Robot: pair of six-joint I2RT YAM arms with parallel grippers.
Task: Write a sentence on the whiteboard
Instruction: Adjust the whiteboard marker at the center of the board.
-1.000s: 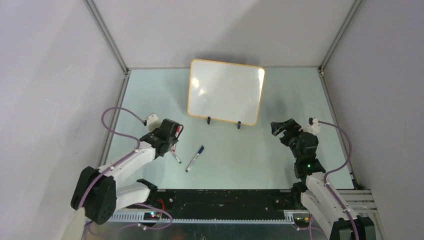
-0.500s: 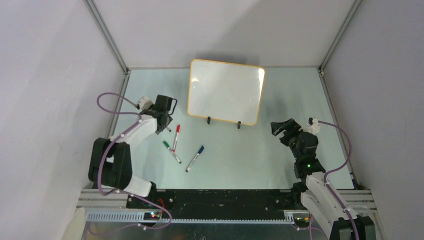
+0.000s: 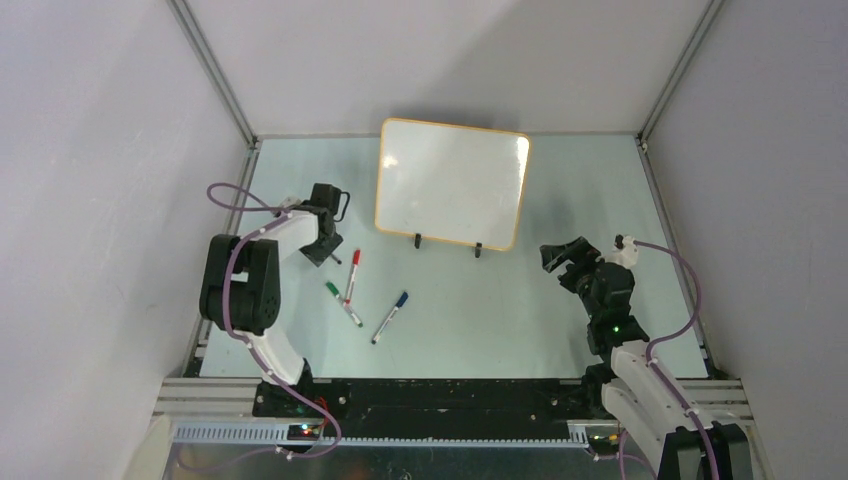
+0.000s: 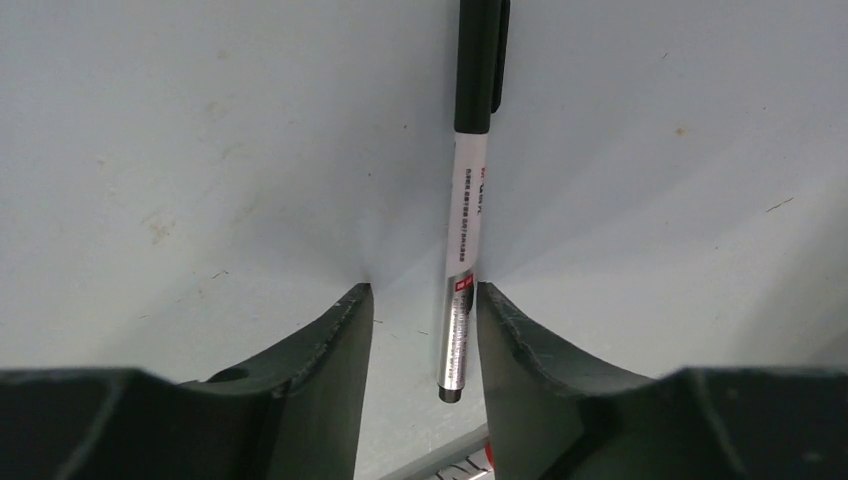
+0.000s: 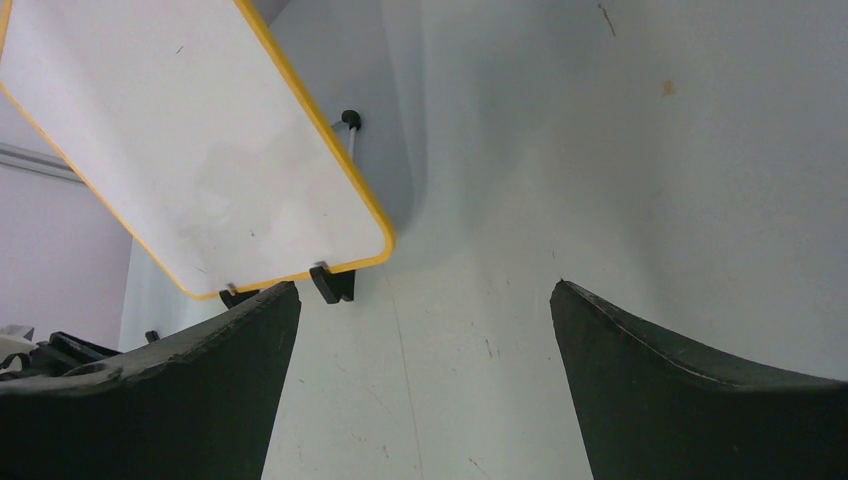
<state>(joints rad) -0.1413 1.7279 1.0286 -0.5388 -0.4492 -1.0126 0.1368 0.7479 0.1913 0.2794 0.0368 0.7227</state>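
The pale table [image 3: 480, 310] carries the whiteboard [image 3: 452, 185], which stands on its two black feet, leaning back, with a glossy white face. It is beyond the right gripper [image 3: 550, 258] and to that gripper's left, well apart; in the right wrist view the board [image 5: 200, 150] fills the upper left past fingers spread wide on nothing. The left gripper [image 3: 328, 255] sits near the board's left lower corner, closing, its fingers straddling a black marker [image 4: 465, 200] lying on the table. Just to its right lie a red marker [image 3: 354, 270], a green marker [image 3: 333, 290] and a blue marker [image 3: 390, 317]
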